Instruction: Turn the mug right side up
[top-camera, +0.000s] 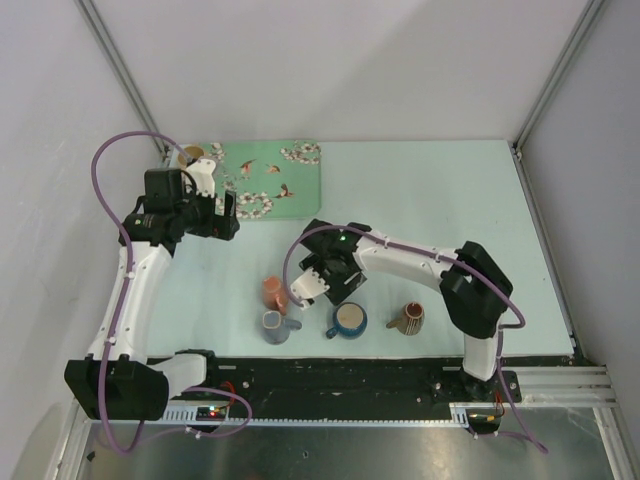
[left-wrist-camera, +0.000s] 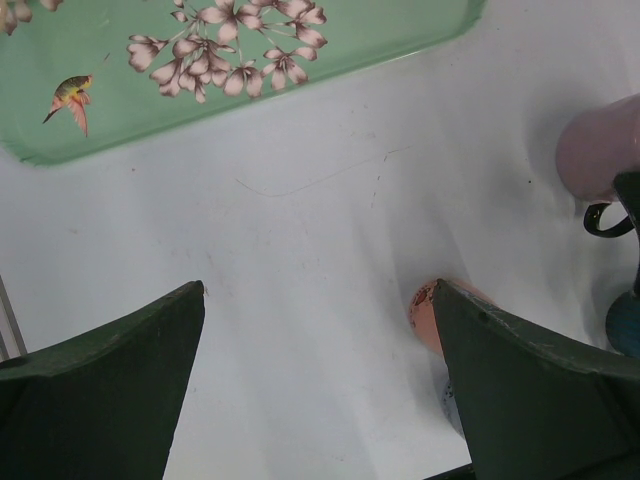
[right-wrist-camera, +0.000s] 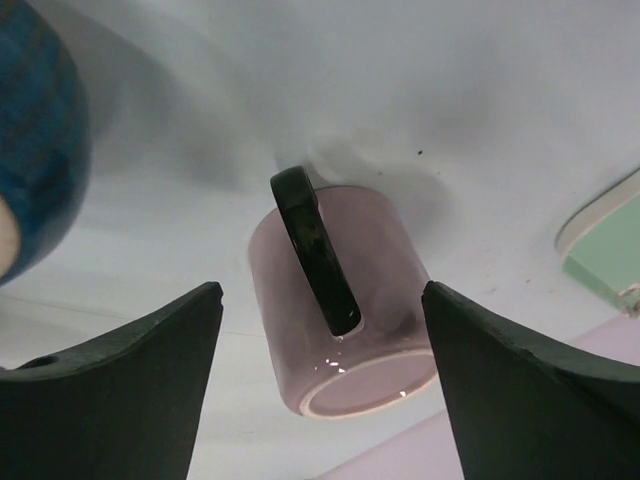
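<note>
Item, as I log it: lilac mug (right-wrist-camera: 385, 255), black handle (right-wrist-camera: 316, 248) facing my camera, on the surface (right-wrist-camera: 470, 90) directly below the right hand (right-wrist-camera: 320, 300), between its fingers and touching neither. Right hand: fingers apart. Blue mug (right-wrist-camera: 35, 150) nearer me. Left hand (left-wrist-camera: 320, 288): fingers wide apart over bare surface, floral tray (left-wrist-camera: 400, 35) ahead.

- Top view: bright, even, diffuse light; the pale tabletop (top-camera: 450, 200) is close to washed out, with only faint, short shadows beside the arms
- Left wrist view: soft white light, tabletop sharp, dark fingers (left-wrist-camera: 100, 400) at the bottom edge slightly out of focus
- Right wrist view: mug (right-wrist-camera: 390, 265) sharp, small glints on its rim and black handle, a soft grey shadow spreading behind it; blue cup (right-wrist-camera: 35, 150) at the left edge blurred
</note>
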